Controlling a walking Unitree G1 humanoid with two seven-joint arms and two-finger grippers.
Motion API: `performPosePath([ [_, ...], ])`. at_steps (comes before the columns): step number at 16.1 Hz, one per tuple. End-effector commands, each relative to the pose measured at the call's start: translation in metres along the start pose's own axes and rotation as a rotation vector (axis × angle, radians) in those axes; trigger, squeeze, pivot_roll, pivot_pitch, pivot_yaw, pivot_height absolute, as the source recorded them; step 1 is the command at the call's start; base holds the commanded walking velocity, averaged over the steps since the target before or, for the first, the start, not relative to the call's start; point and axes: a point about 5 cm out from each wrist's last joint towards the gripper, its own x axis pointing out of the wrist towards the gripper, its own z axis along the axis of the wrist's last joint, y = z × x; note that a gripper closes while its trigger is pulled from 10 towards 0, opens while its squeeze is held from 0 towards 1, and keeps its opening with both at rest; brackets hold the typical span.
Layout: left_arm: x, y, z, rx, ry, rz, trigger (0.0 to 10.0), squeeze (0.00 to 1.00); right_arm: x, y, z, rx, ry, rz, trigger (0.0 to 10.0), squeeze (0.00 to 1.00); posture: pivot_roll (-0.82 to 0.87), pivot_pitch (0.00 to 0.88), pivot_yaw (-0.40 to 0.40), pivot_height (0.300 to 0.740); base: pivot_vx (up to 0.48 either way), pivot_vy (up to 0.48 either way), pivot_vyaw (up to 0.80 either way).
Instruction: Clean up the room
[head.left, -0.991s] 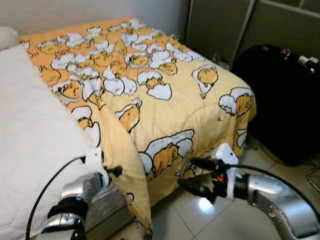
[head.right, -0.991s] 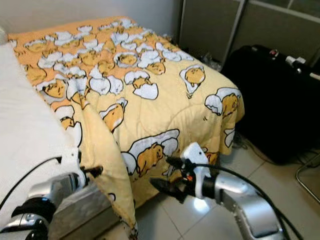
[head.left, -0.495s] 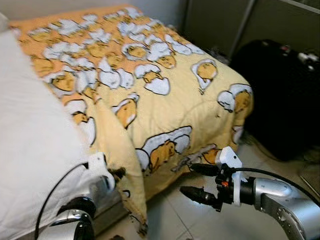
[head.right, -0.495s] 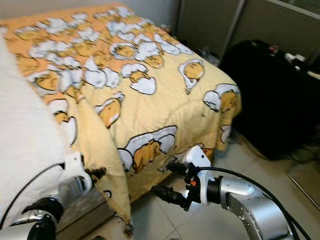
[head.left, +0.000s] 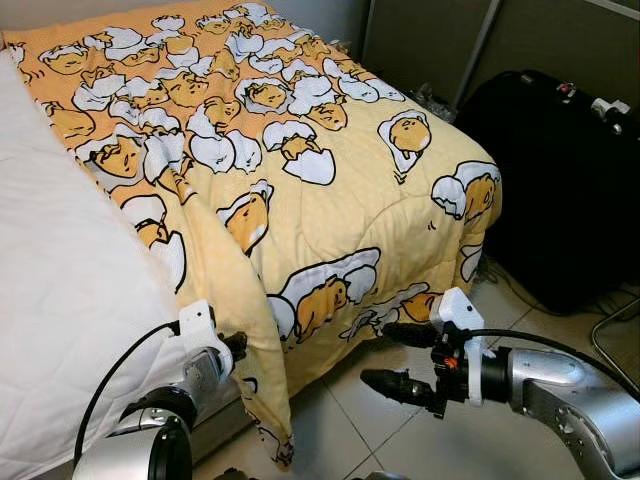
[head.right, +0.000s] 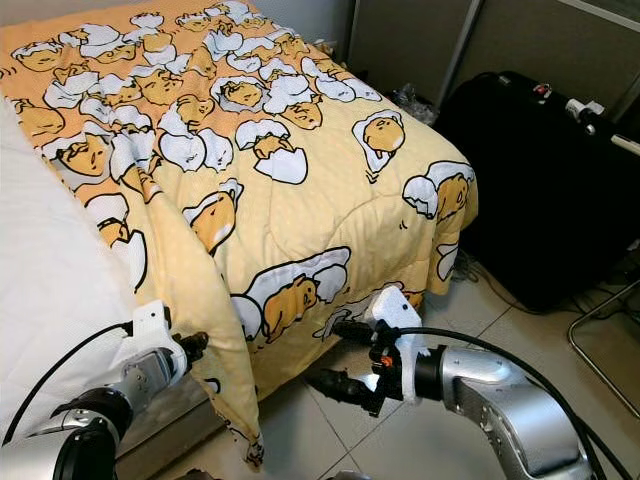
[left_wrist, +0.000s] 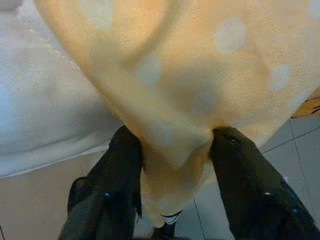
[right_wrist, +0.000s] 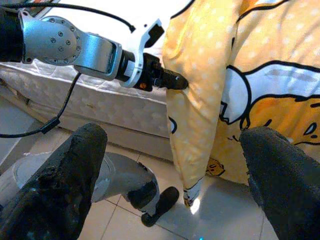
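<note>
Pinching blanket (head.left: 300, 190) hem in my left gripper (left_wrist: 175, 150), fingers clamped on fold, for spreading over mattress (head.left: 60, 290). Right gripper (head.left: 395, 358) hovering below blanket corner, wide open, empty, probably readying second grab.

The quilt (head.left: 300, 170) is yellow-orange, printed with white-and-yellow cartoon egg figures and pale dots. The mattress cover (head.left: 60, 300) is white, the suitcase (head.left: 560, 180) black, the floor tiles (head.left: 400, 440) pale beige. Both arms are silver with black fingers (right_wrist: 65, 175).

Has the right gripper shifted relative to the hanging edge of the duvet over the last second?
No. The right gripper, open, still sits against the duvet, below the egg print on its hanging side, as it did earlier.
</note>
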Motion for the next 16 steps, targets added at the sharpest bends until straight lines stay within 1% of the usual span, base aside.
performPosePath([
  [1,0.001,-0.003,0.001,0.0,0.0,-0.007,0.0,0.0,-0.002,-0.002,0.0,-0.004,0.013,0.0,10.0,0.0,-0.18,0.069,-0.04,0.74,0.0,0.0,0.0],
  [6,0.001,-0.006,0.002,-0.006,-0.01,-0.019,0.0,0.0,-0.001,-0.002,-0.004,-0.004,0.028,0.029,10.0,0.0,-0.18,0.057,-0.048,0.74,0.0,0.0,0.0],
  [7,0.001,-0.006,0.002,-0.004,-0.011,-0.019,0.0,0.0,-0.001,0.002,-0.005,-0.024,0.038,0.066,10.0,0.0,-0.18,0.053,-0.049,0.74,0.0,0.0,0.0],
  [9,0.001,-0.006,0.002,-0.005,-0.013,-0.02,0.0,0.0,0.0,0.004,-0.005,-0.051,0.062,0.093,10.0,0.0,-0.17,0.046,-0.05,0.74,0.0,0.0,0.0],
  [11,0.001,-0.005,0.003,0.003,-0.015,-0.019,0.0,0.0,0.001,0.003,-0.004,-0.075,0.07,0.087,10.0,0.0,-0.17,0.041,-0.05,0.74,0.0,0.0,0.0],
  [13,0.001,-0.003,0.003,0.045,-0.016,-0.016,0.0,0.0,0.005,-0.007,-0.007,-0.082,0.055,0.055,10.0,0.0,-0.16,0.032,-0.046,0.74,0.0,0.0,0.0],
  [14,0.0,-0.001,0.004,0.05,-0.017,-0.008,0.0,0.0,0.008,-0.014,-0.01,-0.085,0.048,0.035,10.0,0.0,-0.15,0.029,-0.043,0.74,0.0,0.0,0.0],
  [15,0.0,0.002,0.006,0.097,-0.015,0.003,0.0,0.0,0.008,-0.022,-0.014,-0.082,0.044,0.019,10.0,0.0,-0.15,0.027,-0.039,0.74,0.0,0.0,0.0],
  [16,-0.001,0.003,0.007,0.121,-0.013,0.006,0.0,0.0,0.009,-0.024,-0.016,-0.081,0.043,0.013,10.0,0.0,-0.15,0.026,-0.038,0.74,0.0,0.0,0.0],
])
